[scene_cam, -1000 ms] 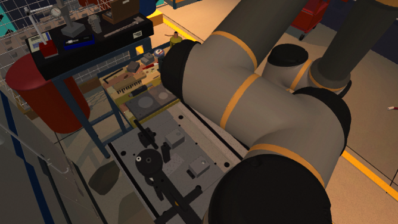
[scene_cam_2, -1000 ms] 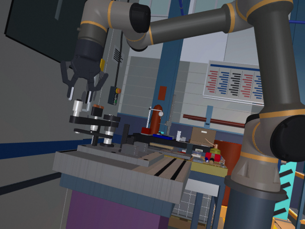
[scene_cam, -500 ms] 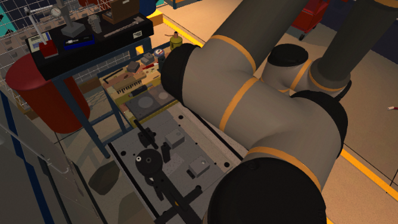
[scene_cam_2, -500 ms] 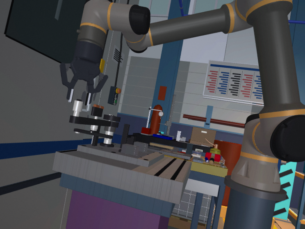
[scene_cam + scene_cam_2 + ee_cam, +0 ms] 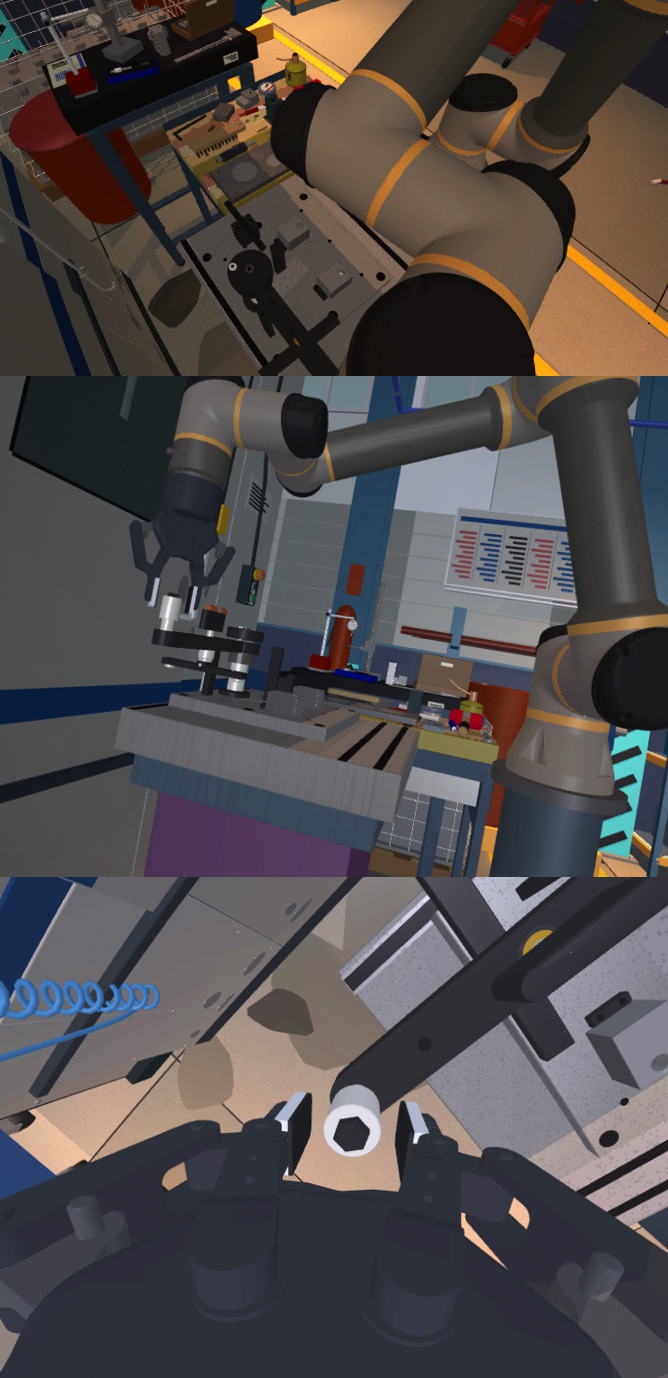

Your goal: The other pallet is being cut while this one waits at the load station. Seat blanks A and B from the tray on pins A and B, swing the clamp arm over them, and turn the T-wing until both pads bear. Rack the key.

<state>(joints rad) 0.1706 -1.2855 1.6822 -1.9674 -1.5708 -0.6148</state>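
A white cylindrical knob with a hex socket [image 5: 352, 1128] stands upright at the free end of the black clamp arm [image 5: 458, 1006], which reaches out past the pallet's edge. My gripper [image 5: 350, 1131] hangs just above the knob [image 5: 170, 609], open and holding nothing, with the knob's top between the two fingertips [image 5: 171, 596]. Two grey blanks [image 5: 293, 232] [image 5: 334, 279] sit on the grey pallet plate [image 5: 300, 260] beside the black round clamp hub [image 5: 247, 270].
My arm's large grey links [image 5: 440, 200] hide the pallet's right side in the side camera. A yellow tray table [image 5: 235, 150] with tools stands behind the pallet, next to a black instrument bench [image 5: 150, 55] and a red drum [image 5: 75, 160]. A blue coiled hose [image 5: 81, 998] hangs to the left.
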